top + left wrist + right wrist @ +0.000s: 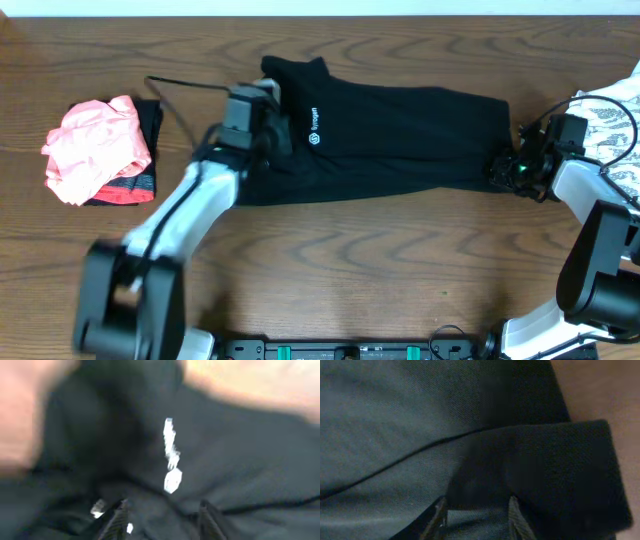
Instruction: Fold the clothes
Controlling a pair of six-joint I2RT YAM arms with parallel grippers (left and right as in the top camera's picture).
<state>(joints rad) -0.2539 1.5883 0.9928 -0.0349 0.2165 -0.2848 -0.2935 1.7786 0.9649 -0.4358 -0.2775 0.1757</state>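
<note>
The large black garment (400, 130) lies folded in a long band across the middle of the table, its white logo (315, 137) near the left end. My left gripper (268, 108) is over that left end. In the left wrist view its fingers stand apart, left gripper (164, 515) open well above the black cloth (240, 460) and the logo print (171, 460). My right gripper (505, 170) is at the garment's right end. Its jaws also stand apart, right gripper (477, 510) open with black fabric (395, 425) lying between and under the fingers.
A crumpled coral-pink garment (95, 145) lies at the far left on top of a dark piece with a red band (135, 187). A white leaf-patterned garment (612, 120) sits at the right edge. A thin black cable (185, 85) runs near the left arm.
</note>
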